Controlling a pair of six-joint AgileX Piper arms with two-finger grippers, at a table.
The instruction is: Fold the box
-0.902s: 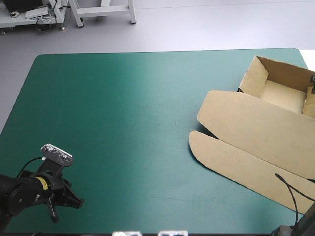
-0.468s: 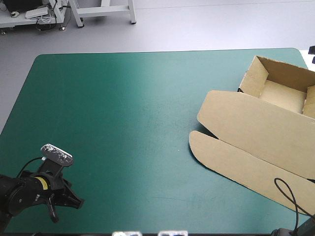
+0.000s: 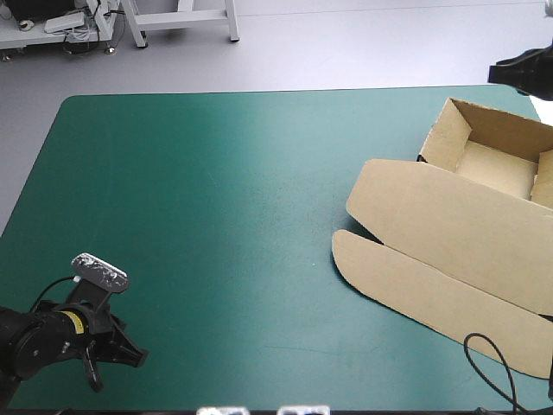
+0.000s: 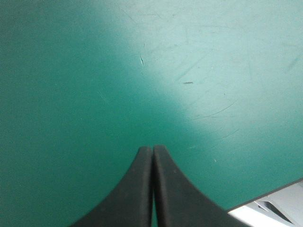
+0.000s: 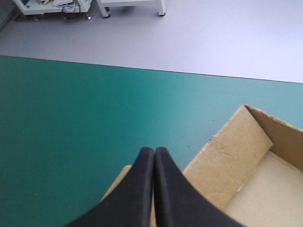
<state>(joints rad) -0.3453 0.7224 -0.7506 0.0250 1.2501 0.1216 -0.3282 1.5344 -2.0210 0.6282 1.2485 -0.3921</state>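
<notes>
The brown box lies at the table's right side as an open tray with raised walls, its lid flat toward the middle and a rounded flap in front. My right gripper hangs raised over the table's far right corner, shut and holding nothing. In the right wrist view its shut fingers point over the tray's near wall. My left gripper rests low at the near left corner. It is shut over bare cover, far from the box.
The teal-green cover stretches bare between the left gripper and the box. The table's front edge runs just beside the left gripper. Grey floor lies beyond the far edge.
My right gripper has left the tray's right wall, risen toward the far right corner and shut. The box and the left arm have not moved.
</notes>
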